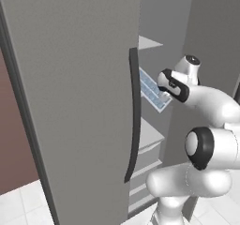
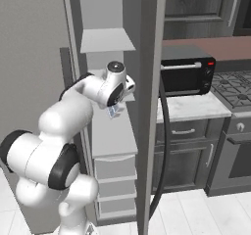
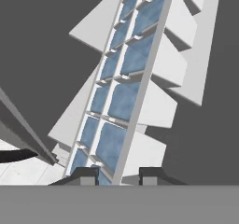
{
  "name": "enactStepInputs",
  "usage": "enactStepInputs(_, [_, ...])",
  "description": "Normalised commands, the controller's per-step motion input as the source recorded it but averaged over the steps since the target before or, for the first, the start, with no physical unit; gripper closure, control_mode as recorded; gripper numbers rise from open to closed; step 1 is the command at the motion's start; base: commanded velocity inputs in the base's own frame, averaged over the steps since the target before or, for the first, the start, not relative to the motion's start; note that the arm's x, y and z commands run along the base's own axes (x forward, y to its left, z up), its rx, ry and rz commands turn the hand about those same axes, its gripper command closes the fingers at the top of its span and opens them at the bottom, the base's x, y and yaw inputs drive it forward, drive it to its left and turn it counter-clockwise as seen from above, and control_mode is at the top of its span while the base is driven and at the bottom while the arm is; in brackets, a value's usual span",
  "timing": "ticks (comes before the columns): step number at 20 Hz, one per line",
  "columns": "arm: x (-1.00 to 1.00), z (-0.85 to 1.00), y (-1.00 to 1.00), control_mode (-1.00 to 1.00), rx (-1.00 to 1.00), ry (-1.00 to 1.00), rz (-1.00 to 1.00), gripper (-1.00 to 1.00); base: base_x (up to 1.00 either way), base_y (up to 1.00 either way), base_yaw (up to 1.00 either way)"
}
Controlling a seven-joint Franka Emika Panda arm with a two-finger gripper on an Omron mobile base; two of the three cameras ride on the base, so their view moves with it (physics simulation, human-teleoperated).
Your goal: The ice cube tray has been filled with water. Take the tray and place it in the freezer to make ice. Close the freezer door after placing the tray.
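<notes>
Hand view: the claw (image 3: 116,175) is clamped narrowly on the near end of the ice cube tray (image 3: 122,85), which extends away from the fingertips (image 3: 84,175). Pale-blue water (image 3: 125,99) fills the cells. Left base view shows the tray tilted, raised inside the open freezer (image 1: 154,102) above a white shelf (image 1: 149,136), just behind the freezer door (image 1: 79,93) edge and its dark handle (image 1: 135,116). Right base view: a toaster oven (image 2: 186,75) stands on the bench (image 2: 193,107).
</notes>
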Motion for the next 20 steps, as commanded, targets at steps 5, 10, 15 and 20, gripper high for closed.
enactStepInputs(5, [0.43,-0.03,0.00,-1.00,0.00,0.00,0.04,1.00,0.00,0.00,0.00])
enactStepInputs(10, [0.44,0.00,0.02,-1.00,0.00,0.00,0.02,1.00,0.00,0.00,0.00])
enactStepInputs(15, [0.45,-0.01,0.06,-1.00,0.00,0.01,0.01,1.00,0.00,0.00,0.00])
enactStepInputs(20, [0.42,-0.07,0.08,-1.00,-0.01,0.01,0.01,1.00,0.00,0.00,0.00])
